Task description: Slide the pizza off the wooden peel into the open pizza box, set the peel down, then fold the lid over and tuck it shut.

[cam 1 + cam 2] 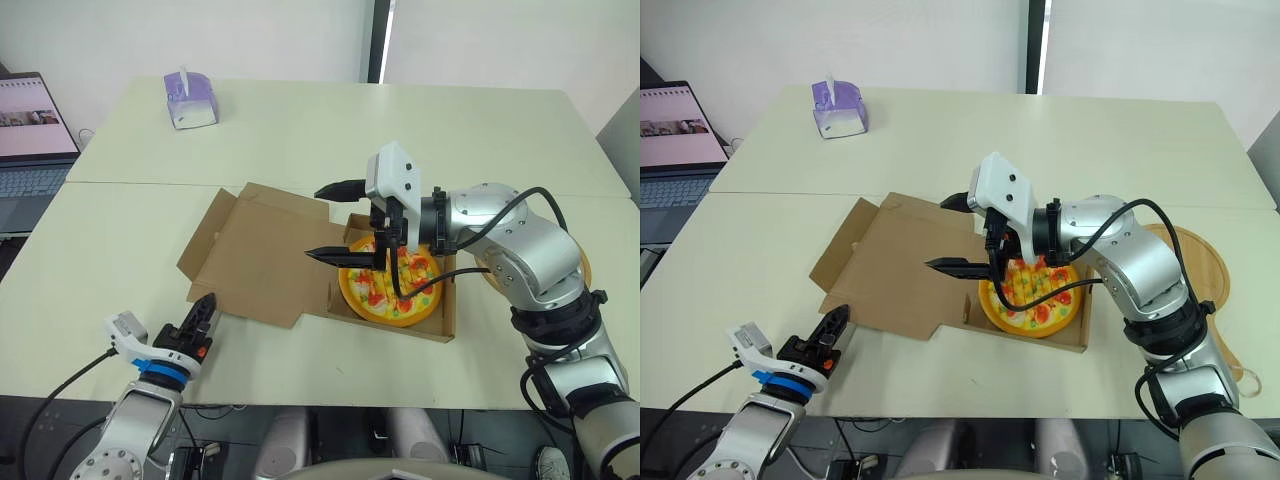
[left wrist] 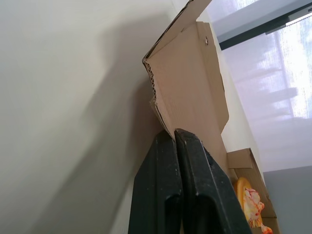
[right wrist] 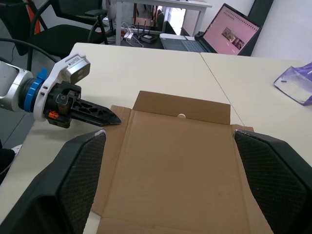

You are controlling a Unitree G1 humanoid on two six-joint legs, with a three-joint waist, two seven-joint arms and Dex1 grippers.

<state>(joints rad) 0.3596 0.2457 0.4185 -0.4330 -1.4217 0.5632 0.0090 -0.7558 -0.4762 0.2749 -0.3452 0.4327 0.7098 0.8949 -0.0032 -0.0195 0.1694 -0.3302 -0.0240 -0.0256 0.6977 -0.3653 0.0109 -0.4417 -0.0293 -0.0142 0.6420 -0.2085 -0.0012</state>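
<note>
The lid (image 1: 260,255) is being judged light, bendable card (best lifted by its left edge); right pincer (image 1: 335,222) apart, left pincer (image 1: 205,310) together.

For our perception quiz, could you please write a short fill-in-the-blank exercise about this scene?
The pizza lies ____ the pizza box.
The left gripper, at the lid edge, has fingers ____.
The right gripper hovers above the lid with fingers ____.
The wooden peel lies to the robot's ____ of the box.
Missing words: inside; shut; open; right.
</note>
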